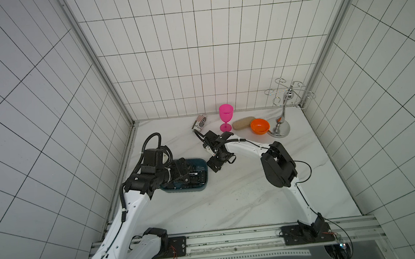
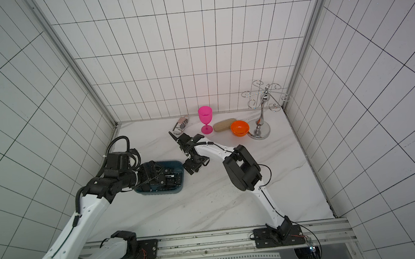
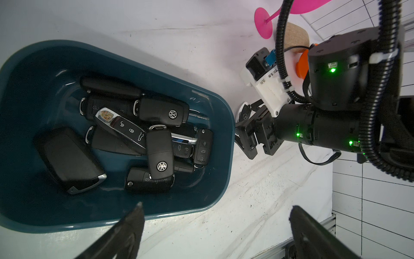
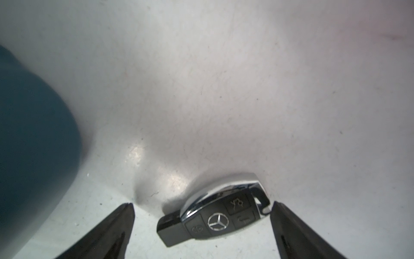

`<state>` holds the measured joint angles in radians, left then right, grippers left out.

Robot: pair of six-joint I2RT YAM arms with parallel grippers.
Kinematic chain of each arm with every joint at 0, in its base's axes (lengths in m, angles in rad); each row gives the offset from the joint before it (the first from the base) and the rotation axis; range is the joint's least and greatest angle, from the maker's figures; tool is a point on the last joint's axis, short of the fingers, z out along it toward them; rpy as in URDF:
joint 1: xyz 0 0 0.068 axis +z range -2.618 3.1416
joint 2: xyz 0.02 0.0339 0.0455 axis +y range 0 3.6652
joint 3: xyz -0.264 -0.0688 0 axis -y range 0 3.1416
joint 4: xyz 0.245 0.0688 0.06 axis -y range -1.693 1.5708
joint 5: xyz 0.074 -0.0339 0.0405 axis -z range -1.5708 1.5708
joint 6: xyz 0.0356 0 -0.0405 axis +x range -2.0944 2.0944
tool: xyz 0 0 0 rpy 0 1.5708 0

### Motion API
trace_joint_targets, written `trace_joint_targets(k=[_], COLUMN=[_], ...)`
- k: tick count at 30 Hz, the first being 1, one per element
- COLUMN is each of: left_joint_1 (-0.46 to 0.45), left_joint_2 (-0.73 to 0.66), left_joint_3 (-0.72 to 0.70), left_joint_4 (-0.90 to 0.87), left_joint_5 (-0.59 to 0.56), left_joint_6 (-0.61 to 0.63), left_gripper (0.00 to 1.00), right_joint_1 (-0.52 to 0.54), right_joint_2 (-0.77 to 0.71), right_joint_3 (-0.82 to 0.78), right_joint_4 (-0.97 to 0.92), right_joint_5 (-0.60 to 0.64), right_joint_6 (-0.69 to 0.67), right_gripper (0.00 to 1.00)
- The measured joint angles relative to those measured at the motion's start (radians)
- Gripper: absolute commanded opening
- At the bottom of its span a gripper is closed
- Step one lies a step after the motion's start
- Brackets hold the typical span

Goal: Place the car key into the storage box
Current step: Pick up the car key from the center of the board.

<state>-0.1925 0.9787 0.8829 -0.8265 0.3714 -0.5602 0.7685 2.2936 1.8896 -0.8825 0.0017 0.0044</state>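
Right claw astride car key (jaws wide)

Widely spread left fingers, equally spread right fingers.

Piled fobs sit in the storage box, the car key outside.

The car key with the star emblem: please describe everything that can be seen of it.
The car key is a black, plastic-looking fob with a shiny silver band along one edge, a silver star in the middle and three buttons around it. One end is a plain black stub, the other a silver loop. It lies flat, face up, on the white table, outside the storage box, between the open fingers of the right gripper. Whether the loop end touches one finger is unclear.
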Motion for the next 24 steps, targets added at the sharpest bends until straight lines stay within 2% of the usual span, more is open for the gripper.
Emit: trace_joint_targets(k=[8,13,17,24], left_joint_1=[0.0,0.0,0.0,0.0], left_joint_2=[0.013,0.027,0.034,0.034], left_joint_3=[-0.003,-0.005,-0.005,-0.005], left_joint_4=[0.006,0.015,0.016,0.019], left_joint_5=[0.003,0.016,0.023,0.026], left_joint_6=[0.0,0.0,0.0,0.0], left_gripper=[0.99,0.99,0.99,0.99], right_joint_1=[-0.008,-0.005,-0.002,0.0], right_joint_2=[-0.013,-0.031,-0.035,-0.05], right_joint_3=[-0.046,-0.081,-0.087,-0.112], right_joint_4=[0.028,0.055,0.06,0.071], right_joint_5=[0.0,0.008,0.014,0.021], right_joint_6=[0.019,0.052,0.075,0.097], right_gripper=[0.91,0.77,0.71,0.69])
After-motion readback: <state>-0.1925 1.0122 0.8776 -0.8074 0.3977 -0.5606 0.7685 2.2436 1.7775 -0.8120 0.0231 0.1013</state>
